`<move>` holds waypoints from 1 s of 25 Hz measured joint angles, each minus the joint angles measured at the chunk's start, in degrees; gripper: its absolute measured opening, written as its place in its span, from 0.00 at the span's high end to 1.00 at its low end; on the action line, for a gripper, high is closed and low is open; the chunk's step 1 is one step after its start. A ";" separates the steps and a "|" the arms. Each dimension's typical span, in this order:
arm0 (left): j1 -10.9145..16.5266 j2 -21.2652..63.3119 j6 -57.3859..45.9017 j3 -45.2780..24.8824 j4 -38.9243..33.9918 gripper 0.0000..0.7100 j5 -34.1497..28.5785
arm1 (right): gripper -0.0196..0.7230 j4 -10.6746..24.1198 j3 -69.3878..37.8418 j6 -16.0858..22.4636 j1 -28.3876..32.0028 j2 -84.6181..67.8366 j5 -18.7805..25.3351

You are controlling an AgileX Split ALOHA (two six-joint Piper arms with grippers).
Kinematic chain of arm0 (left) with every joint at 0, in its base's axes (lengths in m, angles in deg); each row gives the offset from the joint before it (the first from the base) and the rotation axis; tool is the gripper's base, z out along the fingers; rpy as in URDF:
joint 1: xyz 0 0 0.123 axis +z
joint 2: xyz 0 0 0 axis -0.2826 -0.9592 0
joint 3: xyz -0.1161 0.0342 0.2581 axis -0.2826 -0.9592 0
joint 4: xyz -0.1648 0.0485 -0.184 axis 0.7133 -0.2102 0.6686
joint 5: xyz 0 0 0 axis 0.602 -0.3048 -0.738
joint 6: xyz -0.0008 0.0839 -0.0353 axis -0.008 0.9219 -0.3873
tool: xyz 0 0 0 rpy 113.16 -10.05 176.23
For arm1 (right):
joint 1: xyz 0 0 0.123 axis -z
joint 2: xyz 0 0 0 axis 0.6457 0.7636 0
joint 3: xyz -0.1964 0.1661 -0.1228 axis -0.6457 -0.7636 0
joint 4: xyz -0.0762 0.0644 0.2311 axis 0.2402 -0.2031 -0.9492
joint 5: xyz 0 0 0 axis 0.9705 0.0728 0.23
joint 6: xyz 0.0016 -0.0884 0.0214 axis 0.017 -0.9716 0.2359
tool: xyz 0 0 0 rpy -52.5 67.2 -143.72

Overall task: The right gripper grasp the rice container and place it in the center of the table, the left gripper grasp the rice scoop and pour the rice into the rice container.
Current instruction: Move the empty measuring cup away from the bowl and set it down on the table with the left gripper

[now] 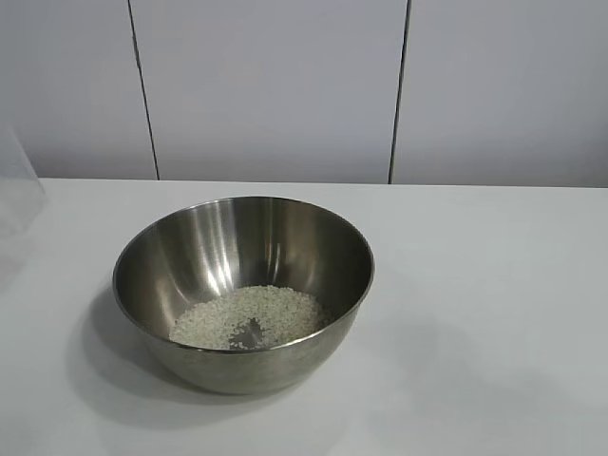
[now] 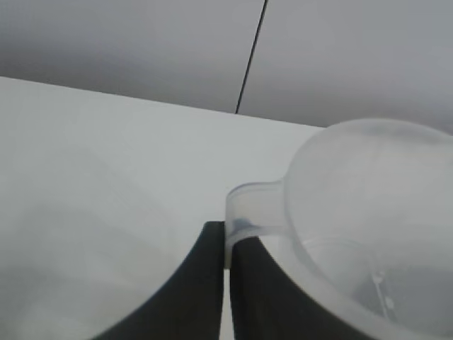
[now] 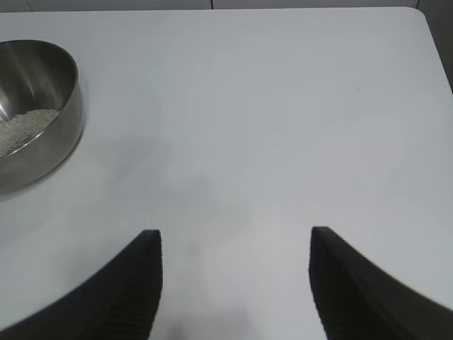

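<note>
Rice [image 1: 249,315] is already in the bowl [image 1: 243,290], set mid-table [image 1: 475,285]; pour judged done. Scoop [image 2: 361,212], apparently emptied, is pinched by its handle tab in the left gripper [image 2: 226,244]. Right gripper [image 3: 233,244] is held wide and empty, bowl off to its side. Scoop set-down remains.

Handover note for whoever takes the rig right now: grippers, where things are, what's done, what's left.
Left gripper: shut on the scoop's tab, over the table at its left edge; the scoop looks empty.
Right gripper: open, holding nothing, low over bare table to the right of the bowl.
Bowl: upright, about mid-table, nothing touching it.
Rice: a shallow heap in the bowl's bottom.
Done: bowl placed, rice apparently poured.
Left: set the scoop down, park the arms.
</note>
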 joint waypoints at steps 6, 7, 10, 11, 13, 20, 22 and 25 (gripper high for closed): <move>0.03 -10.89 8.60 0.05 -2.85 0.99 3.38 | 0.41 0.00 0.00 0.00 0.00 0.00 0.00; 0.03 -11.24 10.24 0.05 -2.85 0.99 3.47 | 0.41 0.00 0.00 0.00 0.00 0.00 0.00; 0.03 -11.47 15.62 0.05 -2.85 0.99 3.64 | 0.41 0.00 0.00 0.00 0.00 0.00 0.00; 0.03 -11.47 17.17 0.05 -2.85 0.99 3.78 | 0.41 0.00 0.00 0.00 0.00 0.00 0.00; 0.03 -11.47 18.75 0.05 -2.85 0.99 3.95 | 0.41 0.00 0.00 0.00 0.00 0.00 0.00; 0.03 -11.47 16.99 0.05 -2.85 0.94 3.98 | 0.41 0.00 0.00 0.00 0.00 0.00 0.00; 0.03 -11.47 16.79 0.00 -2.85 0.88 4.08 | 0.41 0.00 0.00 0.00 0.00 0.00 0.00; 0.03 -11.47 16.71 -1.01 -2.85 0.77 4.44 | 0.41 0.00 0.00 0.00 0.00 0.00 0.00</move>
